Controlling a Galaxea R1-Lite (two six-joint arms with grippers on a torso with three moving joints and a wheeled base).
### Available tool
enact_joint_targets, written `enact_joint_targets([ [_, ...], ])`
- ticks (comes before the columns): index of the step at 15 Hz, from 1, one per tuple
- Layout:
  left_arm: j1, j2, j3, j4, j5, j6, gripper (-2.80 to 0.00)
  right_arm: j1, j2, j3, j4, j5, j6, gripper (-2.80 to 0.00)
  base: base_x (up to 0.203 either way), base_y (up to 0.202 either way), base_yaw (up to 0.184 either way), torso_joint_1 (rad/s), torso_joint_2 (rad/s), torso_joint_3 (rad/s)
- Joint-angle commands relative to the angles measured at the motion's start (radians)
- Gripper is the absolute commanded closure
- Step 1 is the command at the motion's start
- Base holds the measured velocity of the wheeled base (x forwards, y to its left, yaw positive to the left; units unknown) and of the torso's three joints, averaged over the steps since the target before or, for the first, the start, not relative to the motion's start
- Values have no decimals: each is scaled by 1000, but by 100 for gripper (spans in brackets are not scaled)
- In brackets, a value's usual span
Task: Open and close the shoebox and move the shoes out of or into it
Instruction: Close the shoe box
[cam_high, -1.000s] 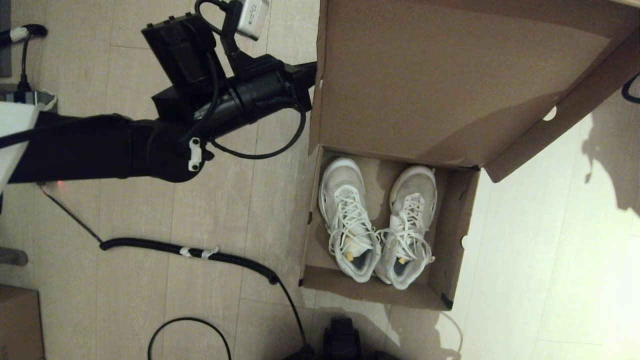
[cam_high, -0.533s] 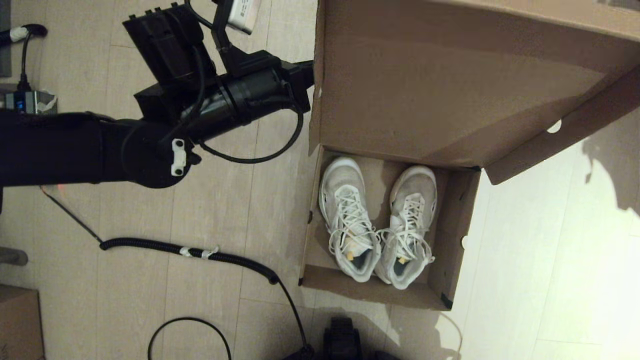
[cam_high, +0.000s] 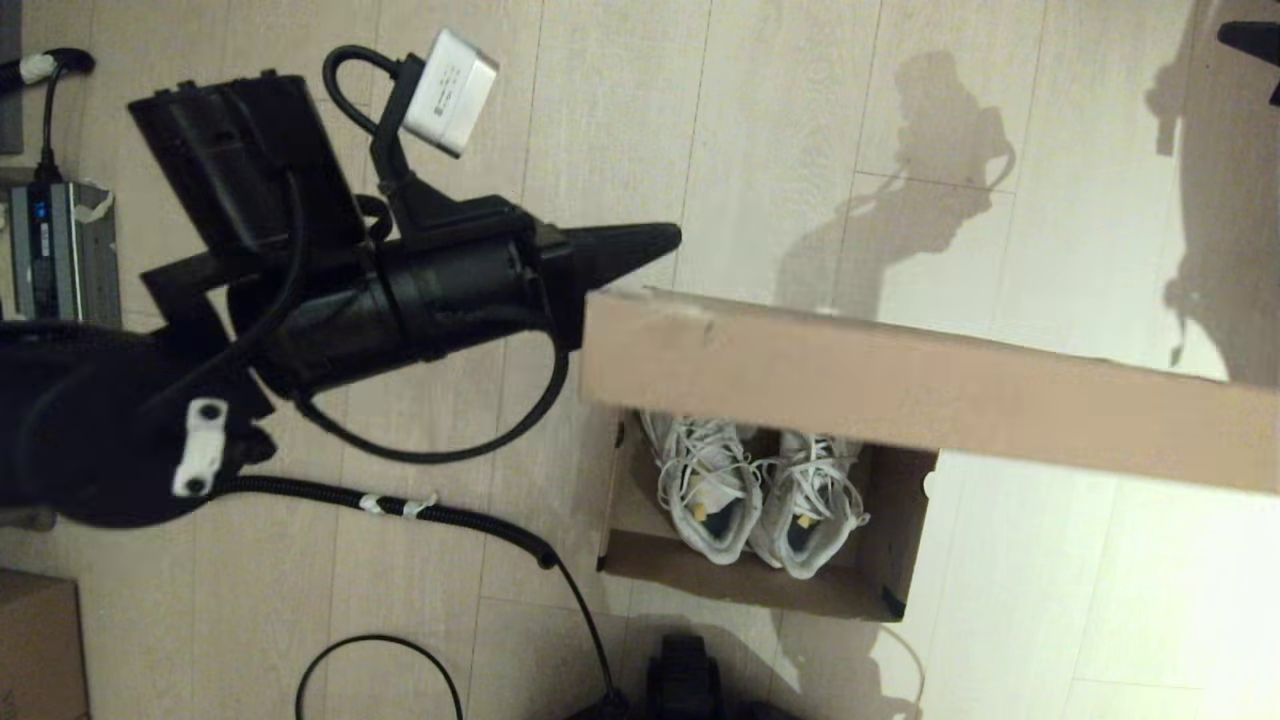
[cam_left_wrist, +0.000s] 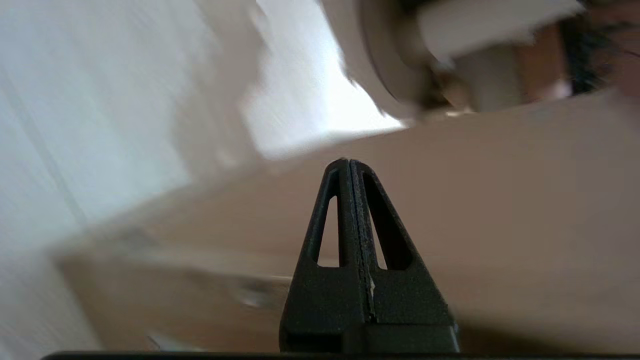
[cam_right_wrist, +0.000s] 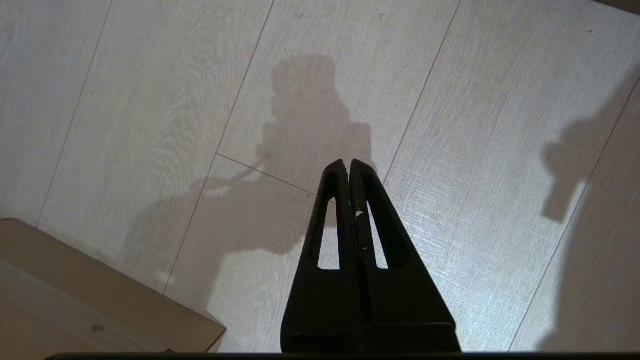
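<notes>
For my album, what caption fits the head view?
Left gripper, shut, beside the half-lowered lid of the shoebox, white shoes inside.

An indoor room used as a robot test space, with a home-like floor: pale wood-look floor planks (cam_high: 800, 120) fill the head view. A coiled black cable (cam_high: 400, 505) trails across the lower left, an electronic unit (cam_high: 55, 250) sits at the left edge, and a darker carton (cam_high: 35, 645) stands in the lower left corner.
</notes>
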Motion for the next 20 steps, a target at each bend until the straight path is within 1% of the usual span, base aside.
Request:
enact_joint_targets([
  [1, -23, -146, 156, -3, -3, -10, 0, 1, 2, -6, 0, 3, -1, 0, 0, 0, 0, 0, 0, 0],
  [5, -66, -430, 506, 22, -6, -27, 0, 5, 0, -12, 1, 5, -1, 0, 0, 0, 0, 0, 0, 0],
  [6, -82, -506, 551, 58, -6, -28, 0, 5, 0, -15, 1, 5, -1, 0, 0, 0, 0, 0, 0, 0],
  [7, -95, -574, 576, 123, -6, -30, 0, 5, -1, -16, 1, 5, -2, 0, 0, 0, 0, 0, 0, 0],
  [8, -106, -630, 589, 214, -7, -30, 0, 6, -1, -16, 1, 5, -1, 0, 0, 0, 0, 0, 0, 0],
  [9, -115, -658, 591, 282, -8, -31, 0, 7, -3, -15, 1, 5, -1, 0, 0, 0, 0, 0, 0, 0],
  [15, -118, -575, 501, 279, -3, -26, 0, 8, -20, -15, 21, 6, -1, 0, 0, 0, 0, 0, 0, 0],
  [18, -118, -502, 407, 273, 2, -21, 0, 9, -20, -20, 30, 11, -1, 0, 0, 0, 0, 0, 0, 0],
  [20, -114, -442, 317, 271, 8, -21, 0, 10, -33, -39, 80, 14, 1, 0, 0, 0, 0, 0, 0, 0],
])
